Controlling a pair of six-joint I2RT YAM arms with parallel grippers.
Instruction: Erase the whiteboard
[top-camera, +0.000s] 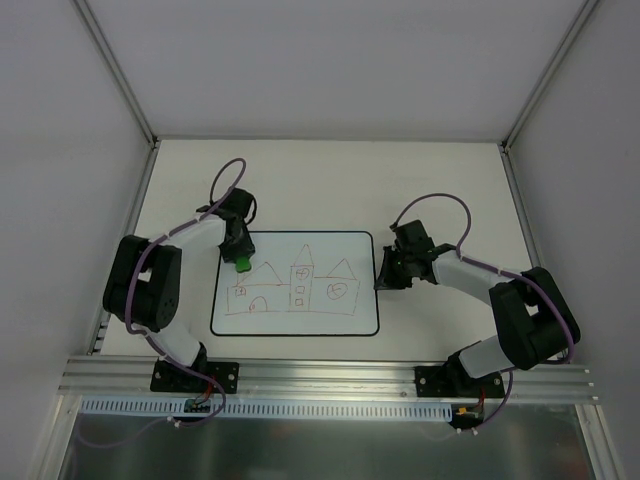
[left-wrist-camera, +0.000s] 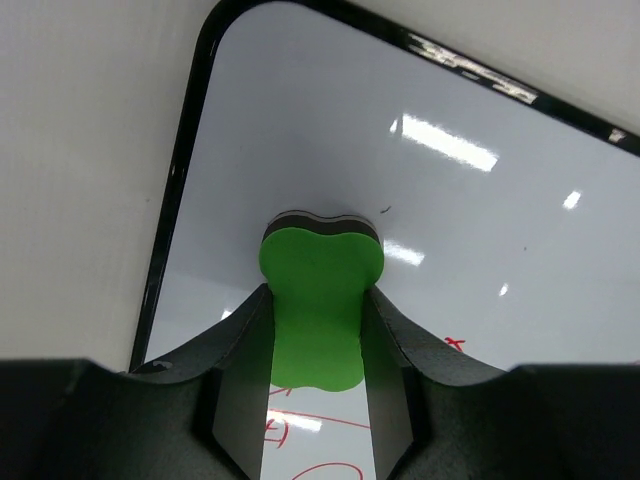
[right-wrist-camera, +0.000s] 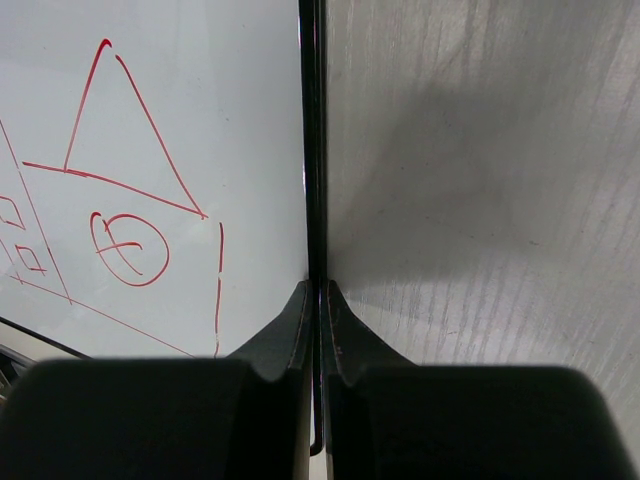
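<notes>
The whiteboard (top-camera: 295, 322) lies flat mid-table with a red line drawing of houses on it. Over its upper-left corner area my left gripper (top-camera: 240, 256) is shut on a small green eraser (top-camera: 241, 265). In the left wrist view the eraser (left-wrist-camera: 320, 290) sits pinched between the two fingers of that gripper (left-wrist-camera: 317, 291), its dark felt face down on blank whiteboard (left-wrist-camera: 450, 220) above the red lines. My right gripper (top-camera: 383, 272) is shut, tips at the board's right edge. In the right wrist view this gripper (right-wrist-camera: 318, 285) sits right over the black border, whiteboard (right-wrist-camera: 230, 80) on its left.
Bare white table (top-camera: 440, 190) surrounds the board, with white walls and metal frame posts on three sides. An aluminium rail (top-camera: 330, 375) runs along the near edge by the arm bases.
</notes>
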